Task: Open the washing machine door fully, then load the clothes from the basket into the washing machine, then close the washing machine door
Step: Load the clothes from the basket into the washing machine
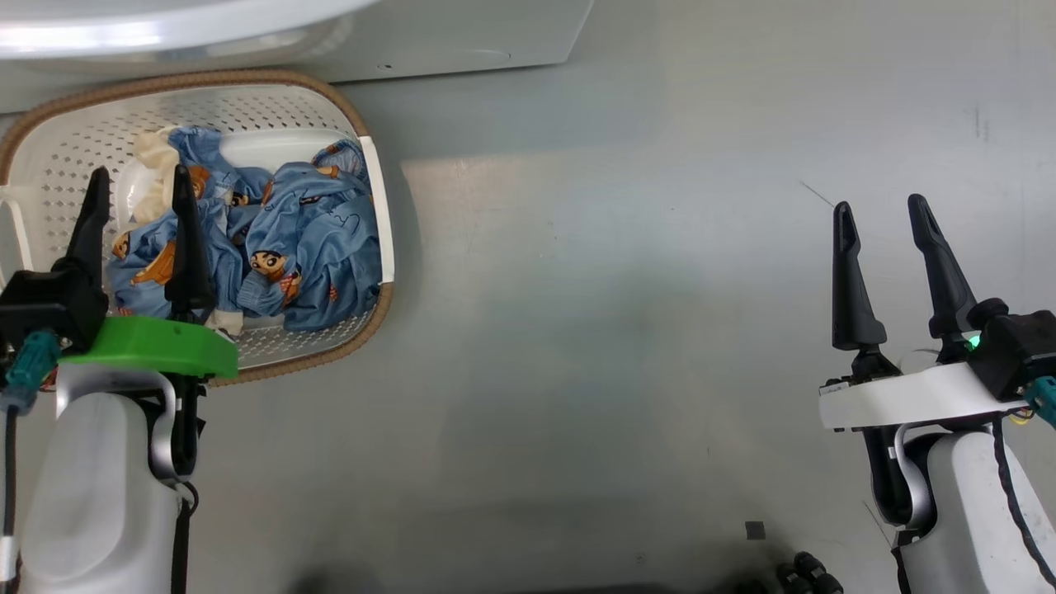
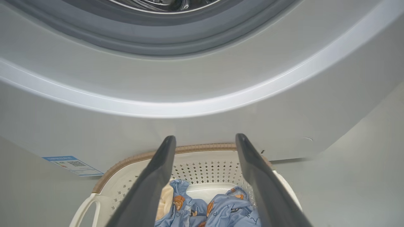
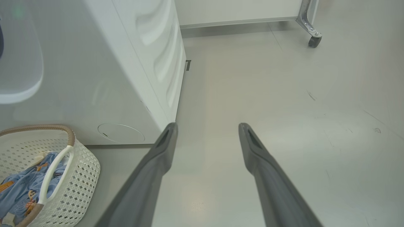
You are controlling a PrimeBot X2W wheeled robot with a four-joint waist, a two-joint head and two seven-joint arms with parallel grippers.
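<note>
Head view: one basket (image 1: 247,77) with one heap of clothes (image 1: 313,239) stands just beside one washing machine (image 1: 462,37), left gripper (image 1: 139,177) spread empty above it, right gripper (image 1: 879,205) spread empty over floor (image 1: 619,330); left wrist view, one grey gasket (image 2: 157,41); right wrist view, one caster (image 3: 314,41).

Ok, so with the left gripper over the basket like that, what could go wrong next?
The clothes lie bunched together, so the open left gripper might lift only part of one, and a garment could trail and drop to the floor.
The basket sits right in front of the washing machine; going down, the gripper might catch its perforated wall.
</note>
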